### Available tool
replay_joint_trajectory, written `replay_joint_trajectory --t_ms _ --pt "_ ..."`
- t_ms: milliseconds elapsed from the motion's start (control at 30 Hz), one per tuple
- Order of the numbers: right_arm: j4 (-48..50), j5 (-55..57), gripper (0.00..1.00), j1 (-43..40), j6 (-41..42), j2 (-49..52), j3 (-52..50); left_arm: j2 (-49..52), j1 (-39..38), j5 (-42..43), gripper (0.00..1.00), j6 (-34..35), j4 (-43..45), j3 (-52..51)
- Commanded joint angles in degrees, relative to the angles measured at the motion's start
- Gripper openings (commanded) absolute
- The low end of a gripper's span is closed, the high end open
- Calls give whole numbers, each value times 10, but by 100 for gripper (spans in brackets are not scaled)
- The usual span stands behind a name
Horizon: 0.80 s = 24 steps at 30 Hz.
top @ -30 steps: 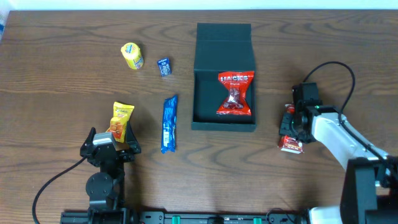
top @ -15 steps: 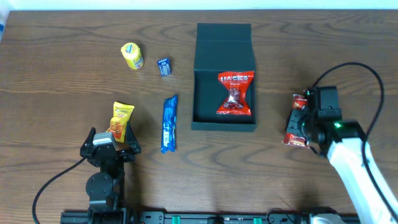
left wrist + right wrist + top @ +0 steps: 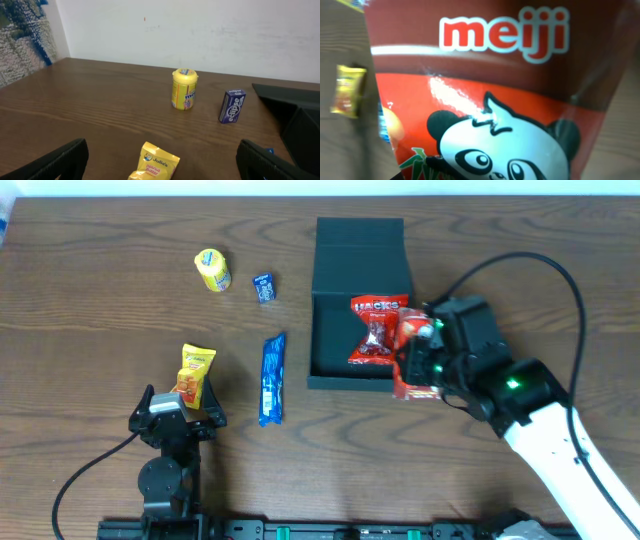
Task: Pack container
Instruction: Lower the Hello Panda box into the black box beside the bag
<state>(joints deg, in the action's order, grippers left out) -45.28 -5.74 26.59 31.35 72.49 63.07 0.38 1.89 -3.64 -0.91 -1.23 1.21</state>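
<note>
The dark green-black container (image 3: 360,265) stands open at the table's middle with its lid flap laid back. A red Hacks packet (image 3: 376,332) lies inside it. My right gripper (image 3: 418,362) is shut on a red Meiji panda packet (image 3: 408,380) and holds it over the container's right wall; that packet fills the right wrist view (image 3: 490,100). My left gripper (image 3: 178,412) is open and empty, just in front of a yellow Julie's packet (image 3: 196,373), which also shows in the left wrist view (image 3: 155,162).
A yellow tub (image 3: 212,269) and a small blue Eclipse box (image 3: 264,286) stand at the back left; both show in the left wrist view, the tub (image 3: 184,89) and the box (image 3: 232,106). A long blue packet (image 3: 272,378) lies left of the container.
My right arm has lifted the red Meiji packet from the table at the right and carried it left to the container's right wall. The left arm has not moved.
</note>
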Motion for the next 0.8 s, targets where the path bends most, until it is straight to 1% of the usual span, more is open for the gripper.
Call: replay_joint_trajectory --t_ms 0,233,467,600,767 --pt "9 -1 40 47 60 63 54 -1 3 -12 96 0 -26 -9" --pt "55 -1 42 106 100 200 141 -1 3 -12 95 0 -26 -9" --pt "63 -1 42 114 105 318 211 -1 3 -12 95 0 -26 -9" --pt "63 6 41 110 128 362 223 -1 3 -12 95 0 -26 -9" --pt "63 42 42 108 136 386 223 -1 3 -12 96 0 -26 -9"
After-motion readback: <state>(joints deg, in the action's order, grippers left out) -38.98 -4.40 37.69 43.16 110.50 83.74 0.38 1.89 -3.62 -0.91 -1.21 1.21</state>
